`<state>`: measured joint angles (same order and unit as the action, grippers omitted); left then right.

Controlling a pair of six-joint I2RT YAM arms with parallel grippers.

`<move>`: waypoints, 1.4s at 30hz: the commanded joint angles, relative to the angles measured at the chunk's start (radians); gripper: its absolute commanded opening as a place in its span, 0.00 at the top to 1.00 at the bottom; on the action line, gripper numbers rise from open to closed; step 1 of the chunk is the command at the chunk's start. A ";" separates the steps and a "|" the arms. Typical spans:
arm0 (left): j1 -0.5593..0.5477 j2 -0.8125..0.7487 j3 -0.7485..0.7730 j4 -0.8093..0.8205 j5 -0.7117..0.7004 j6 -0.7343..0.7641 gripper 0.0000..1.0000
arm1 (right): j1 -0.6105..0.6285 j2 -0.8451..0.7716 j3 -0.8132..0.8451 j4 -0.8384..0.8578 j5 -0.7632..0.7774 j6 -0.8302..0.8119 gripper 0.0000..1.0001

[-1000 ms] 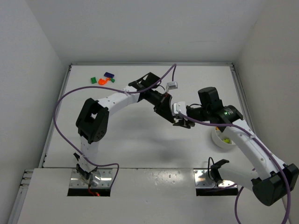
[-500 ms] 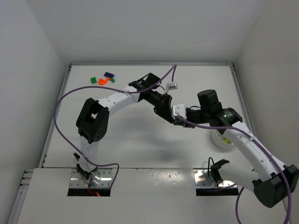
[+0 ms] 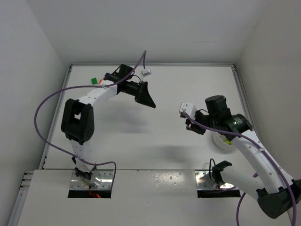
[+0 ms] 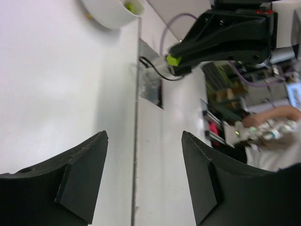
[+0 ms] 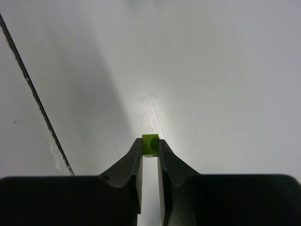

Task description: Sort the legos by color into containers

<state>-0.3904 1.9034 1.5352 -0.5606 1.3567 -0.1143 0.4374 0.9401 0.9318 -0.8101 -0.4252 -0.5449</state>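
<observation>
right gripper (image 5: pixel 150 149) pinches 1 lime lego (image 5: pixel 150 143), left gripper (image 4: pixel 143 155) gapes empty, dish (image 3: pixel 218 141) half hidden behind the right arm (image 3: pixel 251 148)

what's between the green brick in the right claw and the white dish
Nothing visible. The right claw pinches the small lime-green plastic brick in the air, well short of the round white plastic dish, with no object between them; the open left claw sits well away.

A robotics lab: white booth walls (image 3: pixel 141 28) enclose the table (image 3: pixel 155 141), with cluttered equipment (image 4: pixel 218 89) beyond its edge.
</observation>
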 commanded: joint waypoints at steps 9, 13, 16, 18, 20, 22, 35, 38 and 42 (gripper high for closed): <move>0.134 -0.139 -0.090 0.111 -0.140 0.018 0.30 | -0.064 0.022 0.139 -0.345 0.417 0.189 0.94; 0.143 -0.159 -0.133 0.197 -0.149 -0.039 0.30 | -0.124 0.106 0.211 -0.363 0.453 0.243 0.96; 0.143 -0.159 -0.142 0.206 -0.149 -0.048 0.30 | -0.181 0.181 0.301 -0.353 0.439 0.284 0.97; 0.143 -0.159 -0.142 0.206 -0.149 -0.048 0.30 | -0.207 0.267 0.376 -0.343 0.406 0.304 0.97; 0.143 -0.159 -0.142 0.206 -0.149 -0.048 0.30 | -0.238 0.316 0.444 -0.366 0.350 0.315 0.97; 0.154 -0.168 -0.142 0.206 -0.159 -0.048 0.30 | -0.250 0.350 0.476 -0.412 0.309 0.301 0.97; 0.193 -0.167 -0.184 0.206 -0.139 0.004 0.29 | -0.379 0.292 0.302 -0.561 0.397 0.220 0.98; 0.202 -0.167 -0.193 0.206 -0.120 0.013 0.29 | -0.397 0.259 0.282 -0.517 0.488 0.211 0.98; 0.211 -0.158 -0.202 0.206 -0.111 0.024 0.29 | -0.407 0.229 0.211 -0.508 0.525 0.200 0.98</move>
<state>-0.1978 1.7760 1.3479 -0.3759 1.2030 -0.1268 0.0452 1.1931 1.1851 -1.3243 0.0269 -0.3252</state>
